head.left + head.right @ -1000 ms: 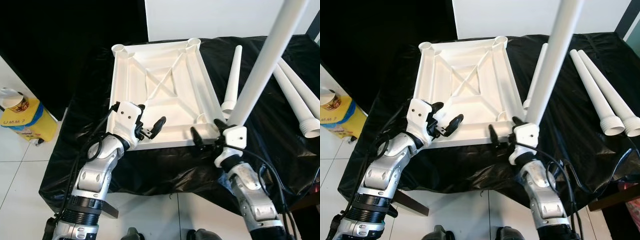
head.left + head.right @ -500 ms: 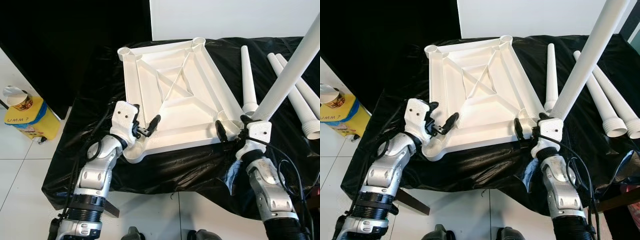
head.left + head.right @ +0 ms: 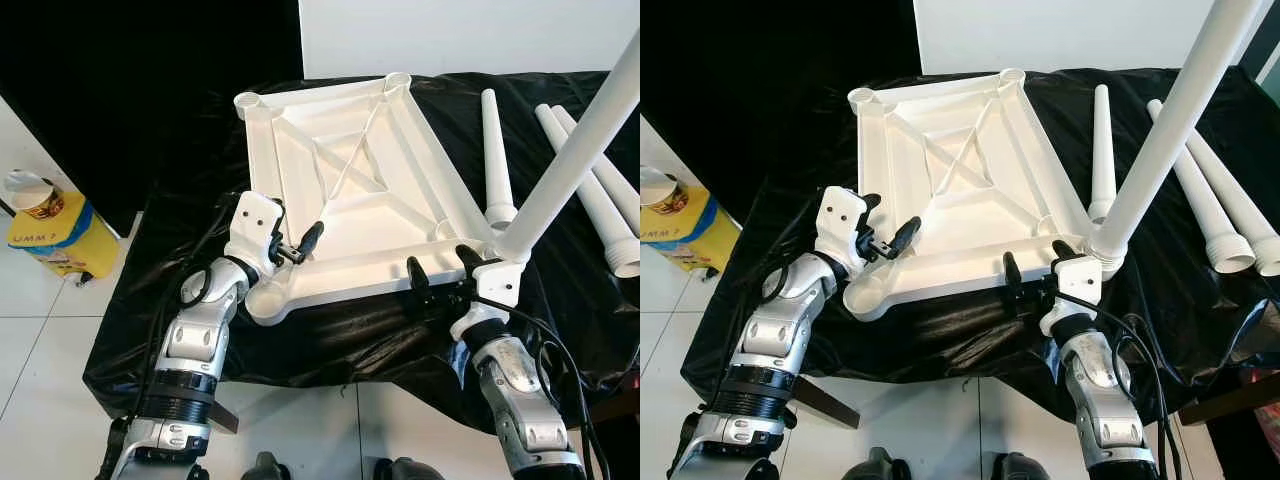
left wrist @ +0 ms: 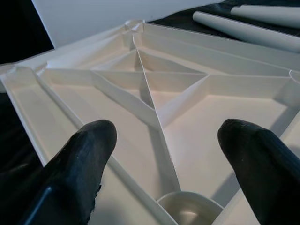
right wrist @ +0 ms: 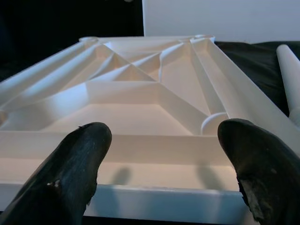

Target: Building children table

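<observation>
Tabletop (image 3: 350, 190) lies underside-up on the cloth-covered bench (image 3: 150, 300), ahead of both claws. Left gripper (image 3: 300, 245) sits over its near-left corner socket (image 3: 265, 300), fingers apart. Right gripper (image 3: 440, 272) at the near-right edge, fingers spread. A leg (image 3: 570, 150) rises from just beside it, apparently in that corner socket. Three loose legs (image 3: 493, 150) lie beyond, to its right. Bucket (image 3: 45, 225) on the floor, far left of the left gripper.
</observation>
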Robot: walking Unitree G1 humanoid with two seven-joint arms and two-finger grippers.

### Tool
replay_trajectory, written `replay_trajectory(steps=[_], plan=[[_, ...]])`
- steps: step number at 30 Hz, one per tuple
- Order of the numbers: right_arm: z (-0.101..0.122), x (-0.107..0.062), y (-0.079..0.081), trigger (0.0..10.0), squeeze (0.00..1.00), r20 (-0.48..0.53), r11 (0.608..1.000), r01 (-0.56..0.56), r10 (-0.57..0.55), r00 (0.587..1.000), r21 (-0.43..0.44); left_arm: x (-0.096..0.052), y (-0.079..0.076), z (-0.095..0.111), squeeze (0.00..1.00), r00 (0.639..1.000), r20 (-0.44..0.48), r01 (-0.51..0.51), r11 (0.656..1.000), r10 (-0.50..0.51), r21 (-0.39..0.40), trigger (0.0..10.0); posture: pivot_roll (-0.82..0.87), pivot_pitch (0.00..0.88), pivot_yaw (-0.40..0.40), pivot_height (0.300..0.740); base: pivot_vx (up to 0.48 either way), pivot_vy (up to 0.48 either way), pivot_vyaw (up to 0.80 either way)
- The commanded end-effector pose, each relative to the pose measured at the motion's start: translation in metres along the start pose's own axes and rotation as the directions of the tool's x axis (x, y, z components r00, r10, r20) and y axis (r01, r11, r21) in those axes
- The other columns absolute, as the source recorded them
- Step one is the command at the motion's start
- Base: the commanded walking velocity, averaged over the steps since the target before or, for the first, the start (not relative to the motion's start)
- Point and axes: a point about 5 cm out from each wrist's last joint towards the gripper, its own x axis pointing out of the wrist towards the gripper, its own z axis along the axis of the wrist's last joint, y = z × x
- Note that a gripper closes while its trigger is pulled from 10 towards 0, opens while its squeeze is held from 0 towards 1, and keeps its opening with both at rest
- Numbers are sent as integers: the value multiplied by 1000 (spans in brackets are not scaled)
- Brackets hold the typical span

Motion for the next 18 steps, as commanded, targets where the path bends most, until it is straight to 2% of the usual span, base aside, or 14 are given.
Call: replay_trajectory(steps=[1, 3, 5, 8, 10, 12, 18], plan=[[-4, -11, 6, 10000, 0, -28, 1000, -8, 9, 1000, 9, 9, 1, 2, 0, 997, -1, -77, 997, 77, 4, 10000, -9, 102, 32, 740, 0, 0, 0], [-4, -20, 6, 10000, 0, -39, 1000, 9, -9, 999, 5, 18, -8, 2, 0, 1000, -10, -2, 1000, 2, 17, 10000, -21, 104, 40, 740, 0, 0, 0], [-4, -20, 6, 10000, 0, -39, 1000, 9, -9, 999, 5, 18, -8, 2, 0, 1000, -10, -2, 1000, 2, 17, 10000, -21, 104, 40, 740, 0, 0, 0], [-2, -30, 0, 10000, 0, -40, 996, 87, -88, 995, -21, 30, -26, -2, 0, 992, -40, 120, 992, -119, 25, 10000, -40, 109, 54, 740, 0, 0, 0], [-2, -30, 0, 10000, 0, -40, 996, 87, -88, 995, -21, 30, -26, -2, 0, 992, -40, 120, 992, -119, 25, 10000, -40, 109, 54, 740, 0, 0, 0], [-2, -35, -4, 10000, 0, -45, 988, 153, -155, 987, -32, 37, -36, -7, 0, 979, -74, 193, 981, -191, 26, 10000, -57, 116, 68, 740, 0, 0, 0], [-2, -38, -5, 10000, 0, -52, 977, 209, -211, 976, -35, 43, -46, -14, 0, 963, -128, 245, 969, -239, 34, 10000, -69, 122, 77, 740, 0, 0, 0]])
